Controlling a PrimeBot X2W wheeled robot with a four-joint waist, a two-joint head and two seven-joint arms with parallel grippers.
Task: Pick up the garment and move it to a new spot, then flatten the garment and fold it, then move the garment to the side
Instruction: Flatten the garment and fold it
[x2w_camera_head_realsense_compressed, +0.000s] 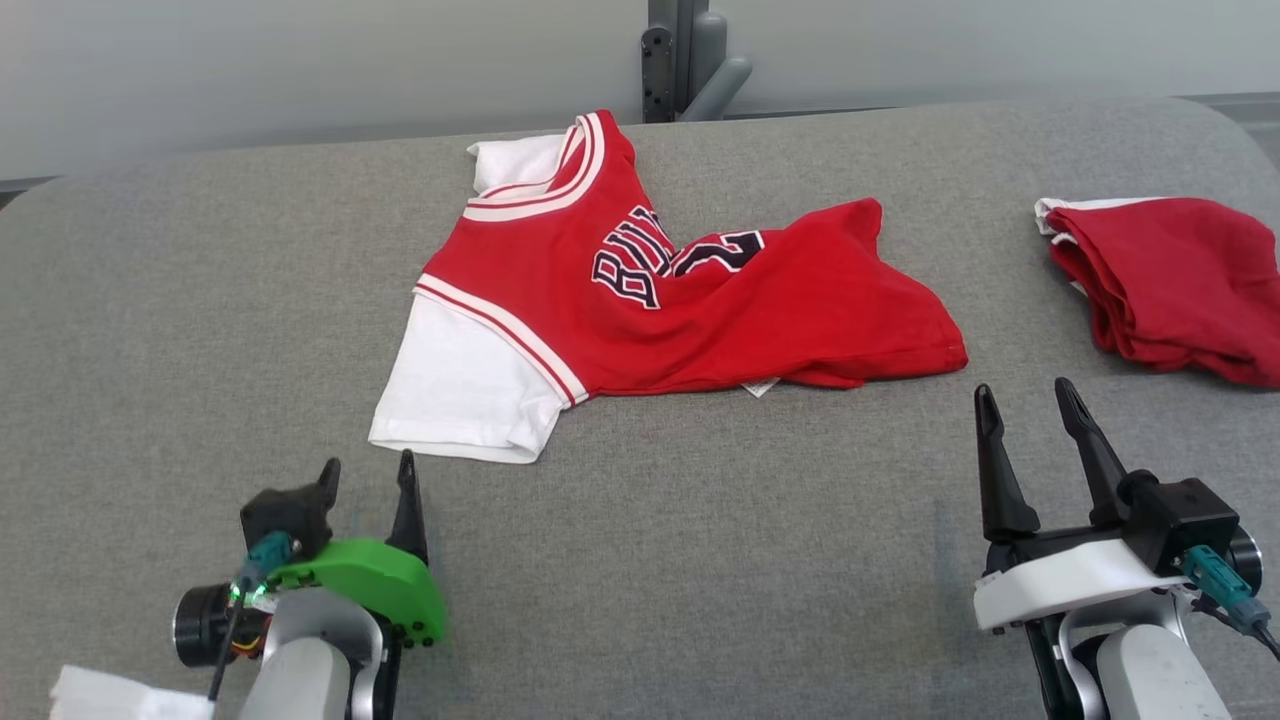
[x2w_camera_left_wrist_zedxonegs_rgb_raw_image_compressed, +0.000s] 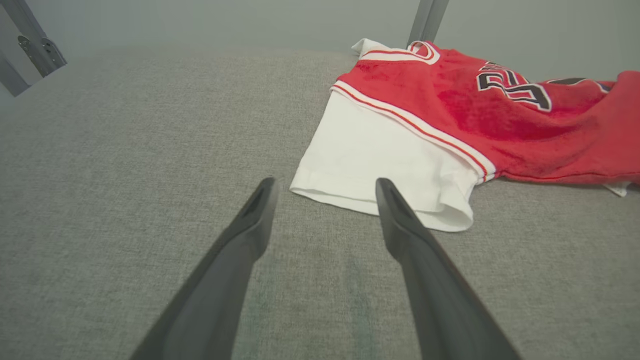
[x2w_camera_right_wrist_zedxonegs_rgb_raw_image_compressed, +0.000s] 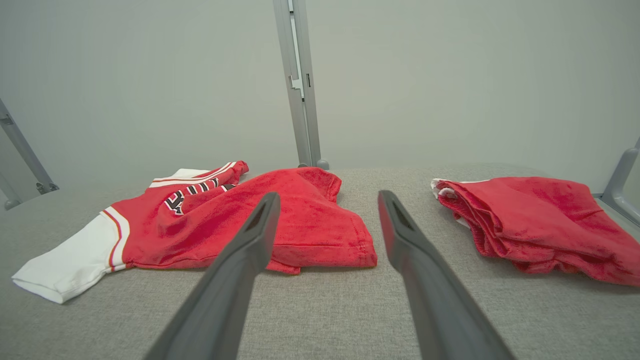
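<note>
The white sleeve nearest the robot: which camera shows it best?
The left wrist view: the sleeve lies large and close beyond the open left gripper, hem and striped seam clear. The head view shows it whole but smaller; the right wrist view sees it foreshortened at its left edge.

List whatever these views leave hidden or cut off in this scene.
- Jersey lettering, head view: a fold in the red cloth swallows its middle, so it cannot be read whole.
- Jersey hem, left wrist view: cut off by the right edge.
- Folded red garment, head and right wrist views: runs off the right edge.
- White scrap, head view: cropped by the bottom corner; unidentifiable.
</note>
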